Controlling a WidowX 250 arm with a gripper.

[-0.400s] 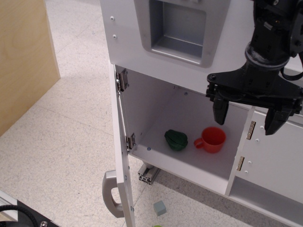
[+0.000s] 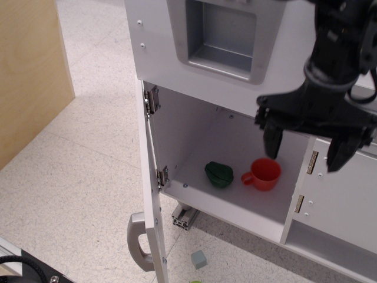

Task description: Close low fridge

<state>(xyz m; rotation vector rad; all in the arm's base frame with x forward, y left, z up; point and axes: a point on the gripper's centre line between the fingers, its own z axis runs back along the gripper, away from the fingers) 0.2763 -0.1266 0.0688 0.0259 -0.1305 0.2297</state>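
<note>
The low fridge (image 2: pixel 194 138) is a white compartment, and it stands open. Its white door (image 2: pixel 151 194) swings out toward me on two metal hinges (image 2: pixel 152 99), seen edge-on. The curved grey handle (image 2: pixel 139 242) is on the door's outer face at the bottom left. My black gripper (image 2: pixel 306 150) hangs in front of the compartment's right side, above its floor. Its two fingers are spread wide and hold nothing. It is far to the right of the door and touches nothing.
Inside the fridge lie a green toy (image 2: pixel 219 174) and a red cup (image 2: pixel 263 174). Above is the white panel with the grey dispenser recess (image 2: pixel 221 35). A smaller white cabinet door (image 2: pixel 341 200) is at the right. A wooden panel (image 2: pixel 29 76) stands at the left. A small grey block (image 2: pixel 199 259) lies on the floor.
The gripper has shifted slightly, a little down and left. The door and the items inside have not moved.
</note>
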